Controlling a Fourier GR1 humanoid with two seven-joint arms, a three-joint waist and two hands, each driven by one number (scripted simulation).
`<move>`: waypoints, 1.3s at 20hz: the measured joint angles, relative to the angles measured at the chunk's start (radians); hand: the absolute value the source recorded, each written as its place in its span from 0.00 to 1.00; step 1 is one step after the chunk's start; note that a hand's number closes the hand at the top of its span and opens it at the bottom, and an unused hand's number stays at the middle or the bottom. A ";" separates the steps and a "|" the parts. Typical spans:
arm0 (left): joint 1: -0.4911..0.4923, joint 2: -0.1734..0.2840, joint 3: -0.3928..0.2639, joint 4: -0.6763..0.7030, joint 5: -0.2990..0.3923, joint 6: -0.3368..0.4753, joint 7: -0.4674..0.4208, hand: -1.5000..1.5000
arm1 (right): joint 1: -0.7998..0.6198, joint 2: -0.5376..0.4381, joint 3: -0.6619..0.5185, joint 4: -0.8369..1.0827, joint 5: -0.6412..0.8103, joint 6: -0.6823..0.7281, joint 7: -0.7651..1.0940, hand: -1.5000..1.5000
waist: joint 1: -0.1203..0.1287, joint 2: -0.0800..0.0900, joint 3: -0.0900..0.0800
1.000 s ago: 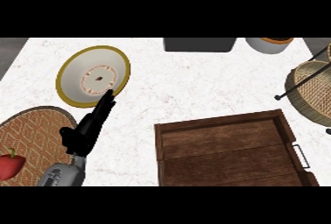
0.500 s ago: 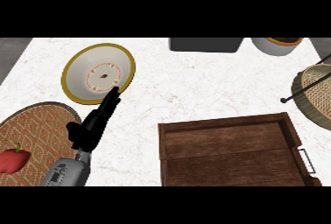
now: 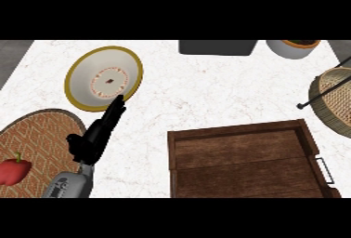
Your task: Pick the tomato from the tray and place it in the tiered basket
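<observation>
Well, here's the odd part: the wooden tray (image 3: 250,160) sits at the lower right of the counter (image 3: 205,88) with nothing visible inside it, no tomato on its boards at all. The only red thing in sight is what looks like a red pepper (image 3: 14,169), stem up, lying on the woven round mat (image 3: 37,139) at the far left edge. So the task's fruit can't be found from here, and my guess is the search isn't over.

The left hand (image 3: 96,135) comes up from the lower left, fingers (image 3: 115,106) straight and pressed together, holding nothing, tips reaching the near rim of the yellow-rimmed plate (image 3: 103,76). It looks more like a stretched, resting pose than a grasp. The red pepper lies beside and behind the wrist, well apart from those fingertips, and the tray is off to the hand's other side.

The tiered basket (image 3: 332,100) shows only partly at the right edge, wicker bowl on a dark frame, well apart from the hand. The right hand doesn't appear.

A dark box (image 3: 218,46) and a pot (image 3: 295,46) line the far edge.
</observation>
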 measured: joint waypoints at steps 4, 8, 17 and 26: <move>0.002 -0.003 0.008 0.006 -0.006 -0.001 -0.002 0.50 | -0.094 0.046 0.006 0.110 0.015 -0.013 -0.034 1.00 | -0.003 0.000 0.000; -0.001 0.002 0.021 0.004 -0.003 -0.014 0.002 0.50 | -0.163 0.078 -0.011 0.200 0.008 -0.012 -0.044 1.00 | -0.007 -0.001 0.000; 0.015 -0.001 0.033 0.011 -0.012 -0.016 -0.016 0.50 | -0.228 0.116 -0.139 0.332 -0.123 0.018 0.132 0.00 | -0.021 -0.006 -0.001; 0.011 -0.004 0.046 0.004 -0.018 -0.017 -0.008 0.50 | -0.204 0.063 -0.188 0.297 -0.120 -0.191 0.108 0.00 | -0.024 -0.005 0.000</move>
